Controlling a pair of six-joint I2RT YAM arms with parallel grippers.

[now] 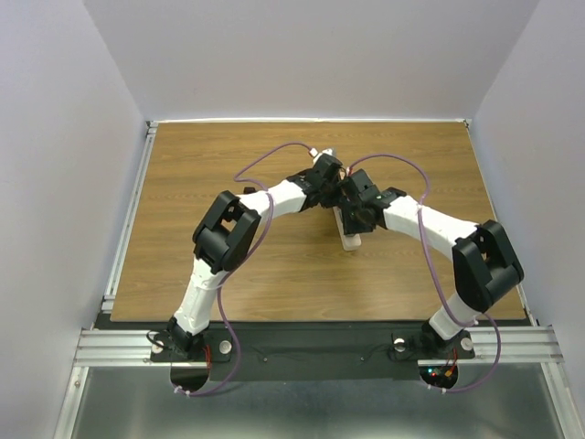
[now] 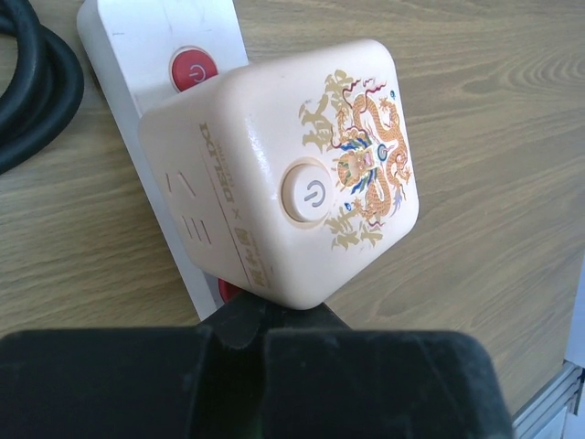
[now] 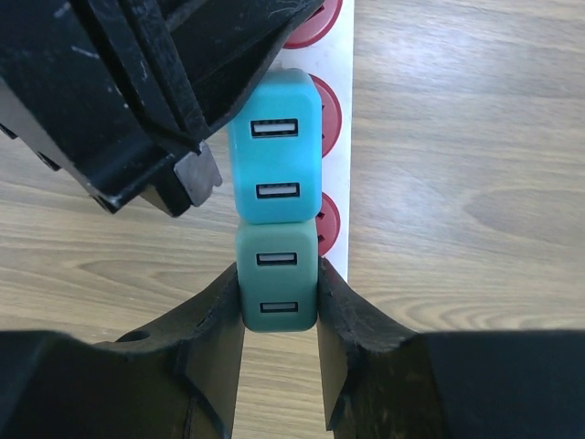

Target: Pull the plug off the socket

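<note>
Lower centre: dark green USB charger (image 3: 277, 279), clamped between jaws of right gripper (image 3: 279, 273). Directly above, touching: turquoise USB charger (image 3: 274, 146). Beneath: white power strip (image 3: 345, 187), red switches (image 3: 329, 114).

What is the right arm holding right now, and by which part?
The dark green USB plug, pinched by its two opposite sides between the right fingers, while it sits on the socket.

Socket strip (image 3: 340, 178) at centre of table (image 1: 228, 265), carrying near charger (image 3: 278, 283) directly before far charger (image 3: 275, 151), cube adapter (image 2: 283, 174) seemingly further along, cord (image 2: 37, 82) coiled beside its end.
</note>
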